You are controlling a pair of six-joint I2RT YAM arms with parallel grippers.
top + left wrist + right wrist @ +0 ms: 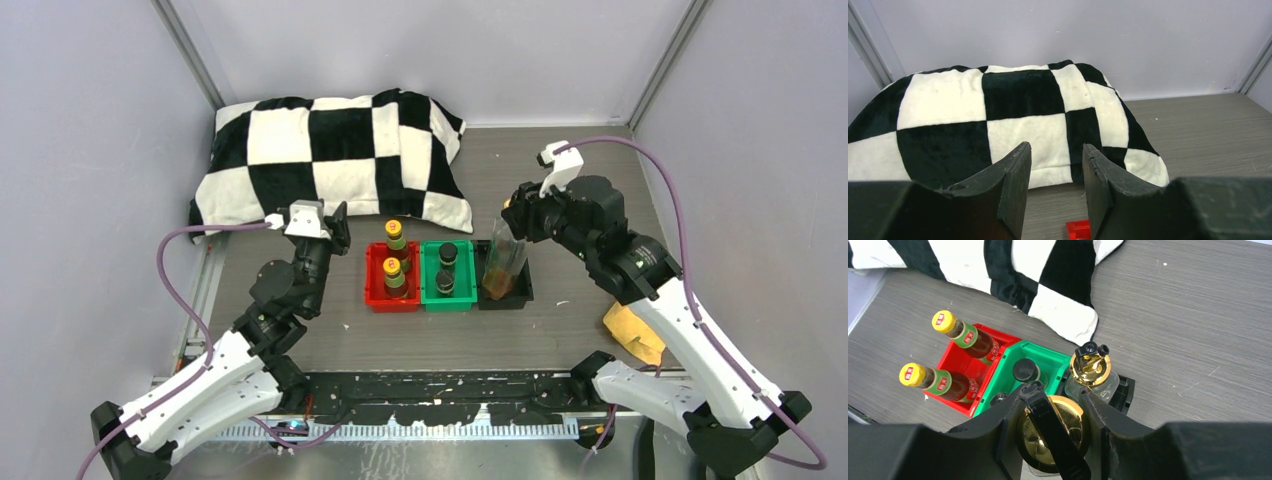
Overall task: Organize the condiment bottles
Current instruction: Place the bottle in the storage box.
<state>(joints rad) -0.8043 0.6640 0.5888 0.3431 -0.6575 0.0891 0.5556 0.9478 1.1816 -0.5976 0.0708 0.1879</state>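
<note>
Right gripper [1053, 412] clamps gold-topped bottle [1070, 415] | labels [968, 336] on yellow-capped bottles [955, 330] unreadable

Right arm [640, 265] reaches forward, jaws clamped; left arm [290, 285] raised, jaws slightly apart.

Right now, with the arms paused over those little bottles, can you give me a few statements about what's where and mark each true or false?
1. The red tray holds two yellow-capped bottles. True.
2. The left gripper is carrying a bottle. False: nothing sits between its fingers, and it faces the checkered pillow.
3. The right gripper is closed on the top of a gold-topped glass bottle. True.
4. The black-capped bottles stand in the black tray. False: both stand in the green tray.
</note>
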